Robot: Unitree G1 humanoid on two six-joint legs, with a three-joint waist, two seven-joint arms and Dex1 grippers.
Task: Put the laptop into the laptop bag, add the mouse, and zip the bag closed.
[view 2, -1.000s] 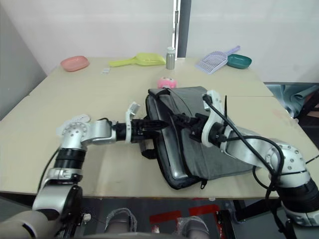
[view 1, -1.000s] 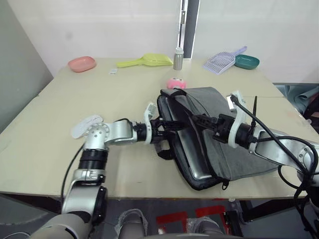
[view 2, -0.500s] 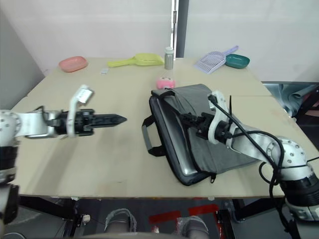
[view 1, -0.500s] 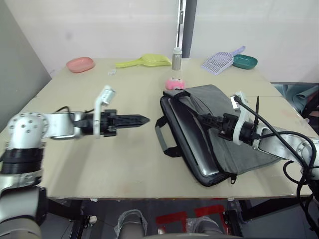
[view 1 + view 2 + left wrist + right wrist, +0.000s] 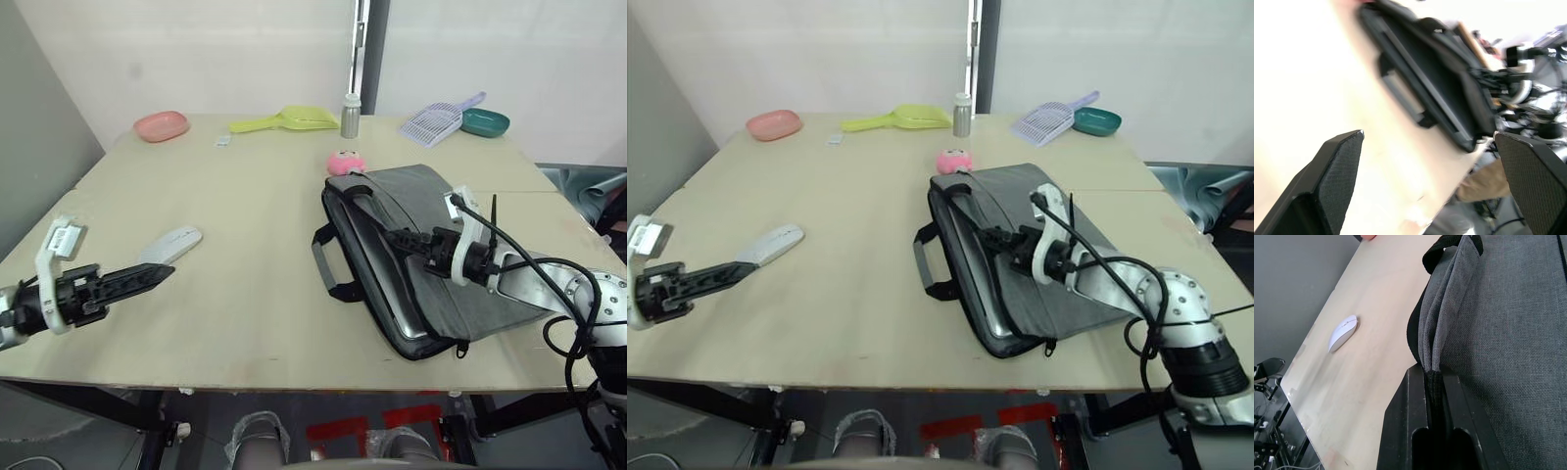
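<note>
**Laptop in, mouse next**

I have the slim silver-grey metal laptop [image 5: 384, 279] sitting inside the flat grey fabric laptop bag with black trim [image 5: 446, 230], which lies on the right half of the pale wooden surface [image 5: 255, 186], its mouth open along the left edge. My right claw [image 5: 395, 236] is clamped on the upper flap of the bag; the right wrist view shows the fabric edge pinched between the two fingers [image 5: 1415, 418], holding the mouth up.

The small flat white oval mouse [image 5: 170, 244] lies on the left side of the surface, well apart from the bag. My left claw [image 5: 147, 277] is raised at the near left, tip near the mouse but not touching it, as far as I can judge. Its two black fingers [image 5: 1334, 166] stand wide apart in the left wrist view.

So I judge the step in hand to be fetching the mouse. Next I need to bring the left claw over the mouse, close on its thin sides, and carry it right to the held-open mouth. The low, smooth shell may slip.

Count: one laptop, one bag, one mouse, two claws. At the far edge: one pink dish [image 5: 161, 124], one yellow-green scoop [image 5: 289, 119], one small grey bottle [image 5: 350, 116], one lilac slotted scoop [image 5: 436, 118], one teal dish [image 5: 485, 121]. One round pink plush toy [image 5: 345, 163] touches the bag's far corner.
</note>
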